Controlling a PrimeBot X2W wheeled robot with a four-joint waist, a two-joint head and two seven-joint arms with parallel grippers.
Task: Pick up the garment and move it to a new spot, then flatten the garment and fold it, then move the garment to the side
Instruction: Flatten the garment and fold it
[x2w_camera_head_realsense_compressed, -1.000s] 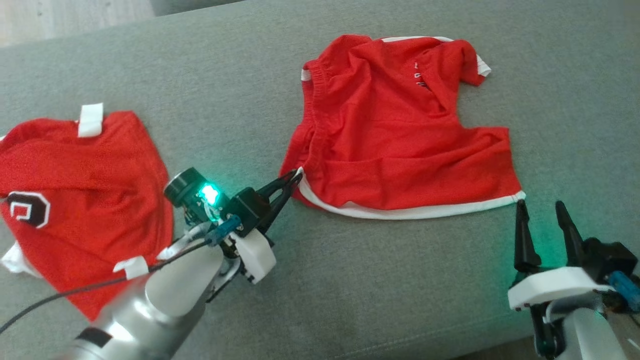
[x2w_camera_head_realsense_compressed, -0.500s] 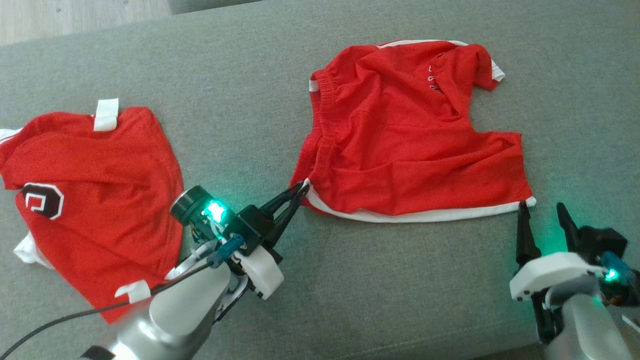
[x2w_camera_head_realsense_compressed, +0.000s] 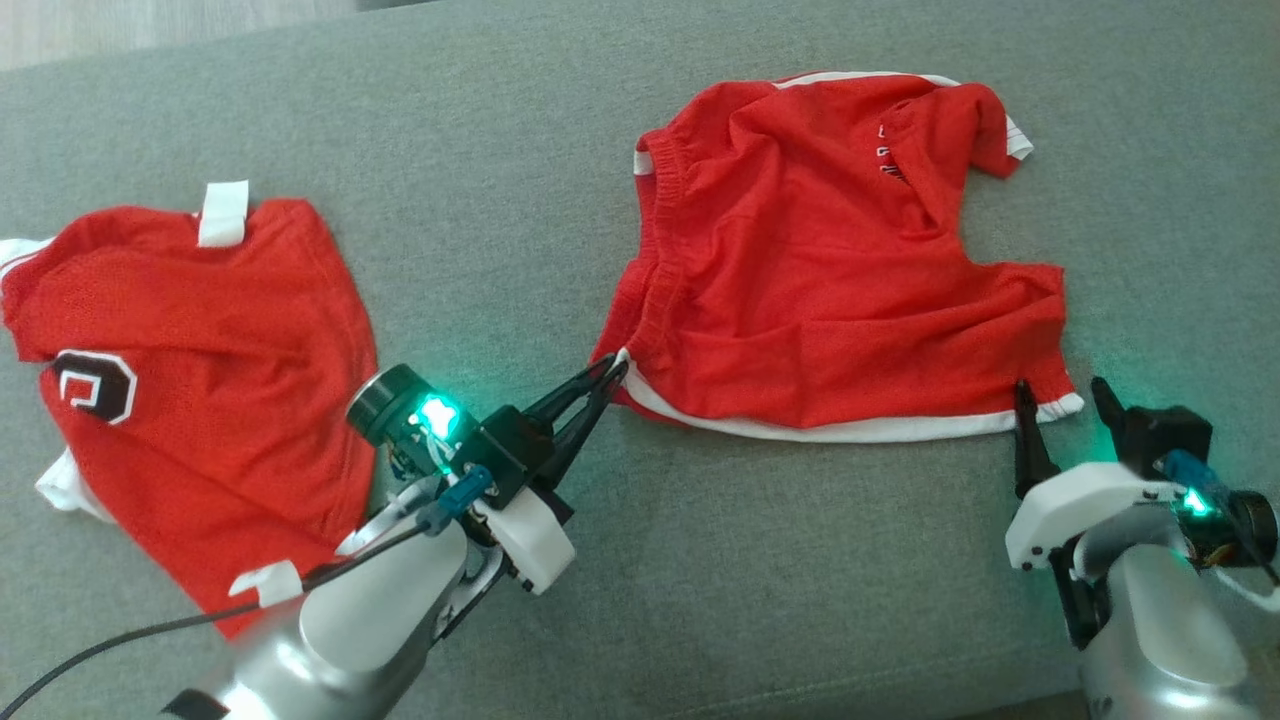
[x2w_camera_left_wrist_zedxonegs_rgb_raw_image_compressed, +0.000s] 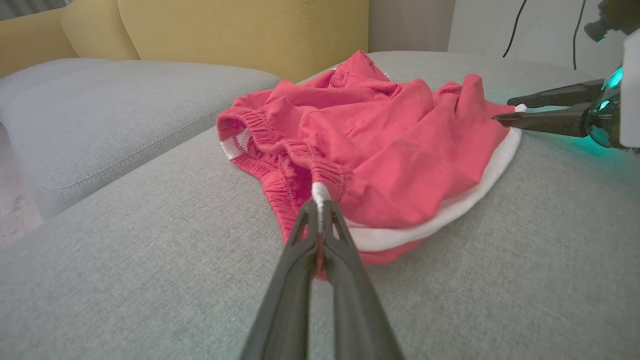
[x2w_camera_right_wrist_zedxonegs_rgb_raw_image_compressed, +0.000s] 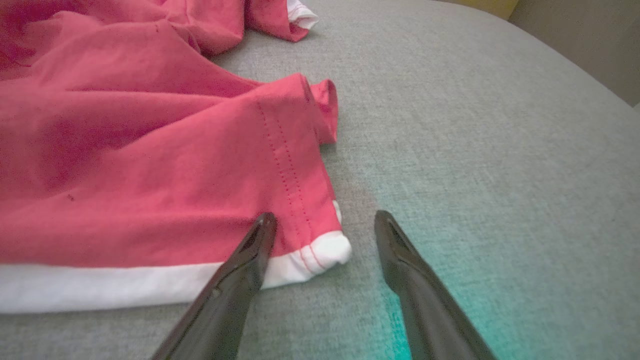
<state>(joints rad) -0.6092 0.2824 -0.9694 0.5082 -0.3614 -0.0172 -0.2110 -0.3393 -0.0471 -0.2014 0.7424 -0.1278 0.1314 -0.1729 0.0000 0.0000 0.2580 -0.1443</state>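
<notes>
The garment (x2w_camera_head_realsense_compressed: 830, 270) is a pair of red shorts with white trim, lying crumpled on the grey sofa seat (x2w_camera_head_realsense_compressed: 800, 560). My left gripper (x2w_camera_head_realsense_compressed: 618, 368) is shut on its near left corner, and the left wrist view shows the white hem pinched between the fingertips (x2w_camera_left_wrist_zedxonegs_rgb_raw_image_compressed: 320, 205). My right gripper (x2w_camera_head_realsense_compressed: 1058, 385) stands open at the near right corner. In the right wrist view its fingers (x2w_camera_right_wrist_zedxonegs_rgb_raw_image_compressed: 325, 216) straddle the white hem corner of the garment (x2w_camera_right_wrist_zedxonegs_rgb_raw_image_compressed: 150, 175), the left fingertip lying over the cloth. The left wrist view shows the garment (x2w_camera_left_wrist_zedxonegs_rgb_raw_image_compressed: 380, 135) bunched, with the right gripper (x2w_camera_left_wrist_zedxonegs_rgb_raw_image_compressed: 505, 111) at its far corner.
A second red garment with a black and white logo (x2w_camera_head_realsense_compressed: 200, 340) lies at the left, partly under my left forearm. Yellow back cushions (x2w_camera_left_wrist_zedxonegs_rgb_raw_image_compressed: 240, 30) rise behind the seat. The seat's front edge runs close below both arms.
The head camera has shifted a little. My right gripper has moved down, so its open fingers now straddle the garment's near right corner. The left gripper keeps its grip.
</notes>
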